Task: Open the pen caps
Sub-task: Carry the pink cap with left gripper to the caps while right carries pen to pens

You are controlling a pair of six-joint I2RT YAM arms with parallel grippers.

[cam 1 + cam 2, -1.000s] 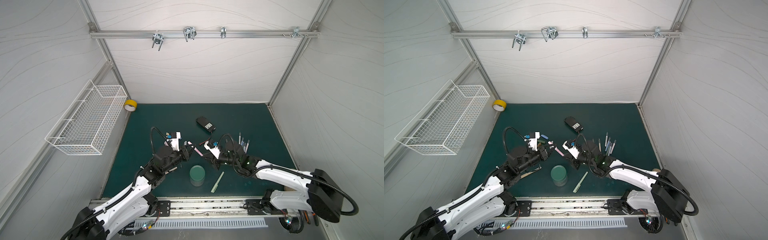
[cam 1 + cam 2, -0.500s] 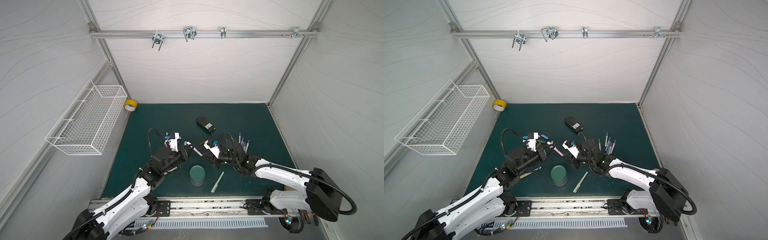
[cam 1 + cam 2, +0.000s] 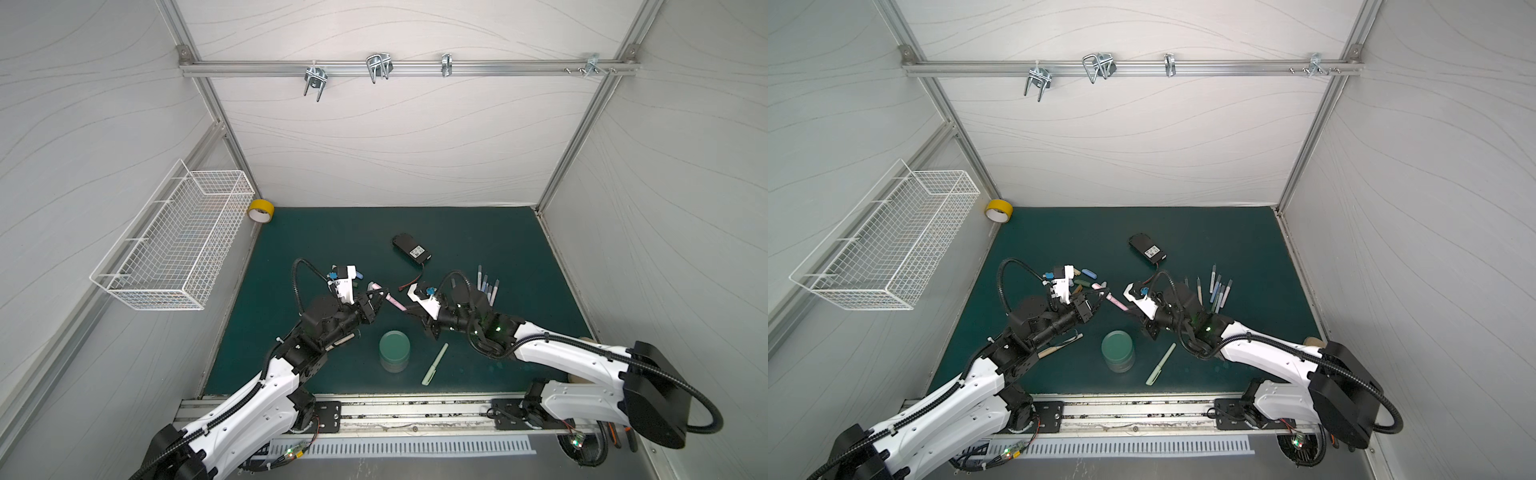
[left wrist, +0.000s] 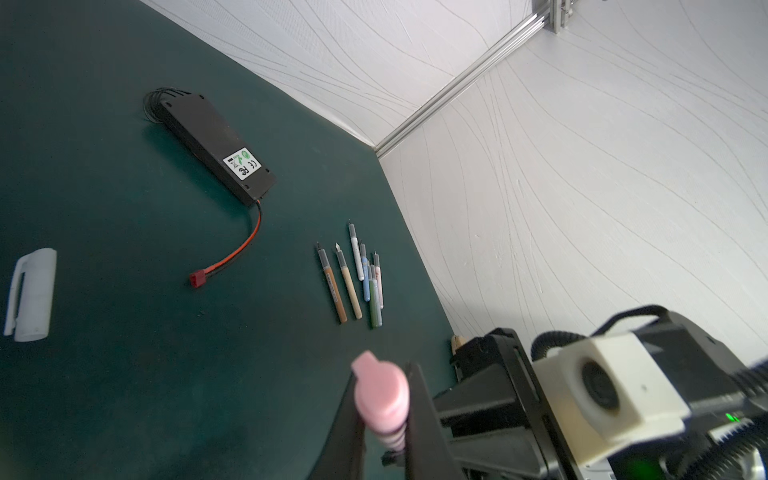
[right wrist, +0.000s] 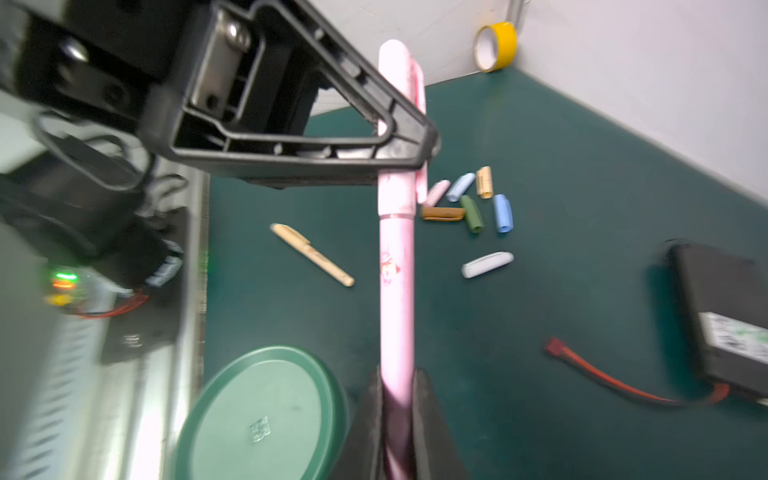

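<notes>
Your left gripper (image 4: 382, 399) is clamped on the pink pen cap (image 5: 397, 193), and your right gripper (image 5: 398, 399) pinches the pink pen (image 5: 397, 291) by its barrel (cap seated on it), which spans both fingertip pairs.

We see a pale pink pen (image 5: 397, 291) with a red and white figure on its barrel, and its cap (image 5: 395, 83) is the same pink. On the dark teal mat (image 5: 561, 187) the loose caps (image 5: 472, 214) run pale pink, light blue, tan, brown, dark green, blue and near-white. We also see a tan pen (image 5: 311, 254) and a pale green pen (image 3: 434, 364). The lid (image 5: 266, 415) is green, the tape roll (image 5: 496, 45) yellow, the battery pack (image 4: 216, 145) black with a white label and a red and black wire (image 5: 623, 386). The walls (image 3: 395, 145) are white with thin grey wavy lines
</notes>
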